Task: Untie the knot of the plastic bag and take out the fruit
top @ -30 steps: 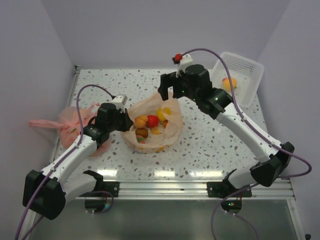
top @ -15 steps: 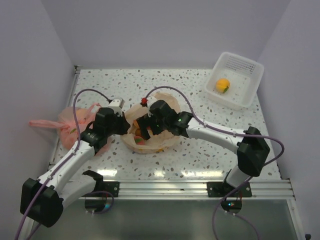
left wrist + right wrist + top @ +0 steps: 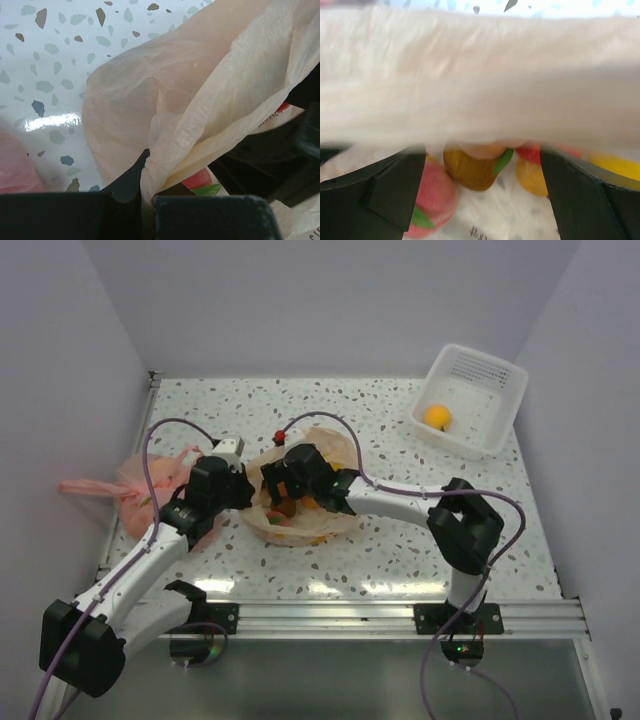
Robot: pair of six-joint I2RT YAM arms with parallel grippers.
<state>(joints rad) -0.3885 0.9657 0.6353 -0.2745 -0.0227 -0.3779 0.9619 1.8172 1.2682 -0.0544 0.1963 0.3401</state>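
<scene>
The pale peach-orange plastic bag (image 3: 335,450) lies open at the table's middle, with no knot showing. My left gripper (image 3: 243,494) is shut on the bag's left rim; in the left wrist view the jaws (image 3: 147,192) pinch a fold of the plastic (image 3: 210,95). My right gripper (image 3: 279,498) is inside the bag's mouth, open. In the right wrist view it (image 3: 480,192) straddles a brown fruit (image 3: 472,170), with a pink fruit (image 3: 434,197) and an orange fruit (image 3: 532,176) beside it. The bag's blurred rim (image 3: 480,75) crosses the top of that view.
A tied pink bag (image 3: 140,490) lies at the left table edge beside my left arm. A white basket (image 3: 488,375) at the back right holds one orange fruit (image 3: 437,417). A red fruit with a green leaf (image 3: 197,179) shows under the held plastic.
My right arm swung from near the basket down into the bag's mouth and reached further left. The orange fruit stays in the basket. My left gripper kept its hold on the rim.
</scene>
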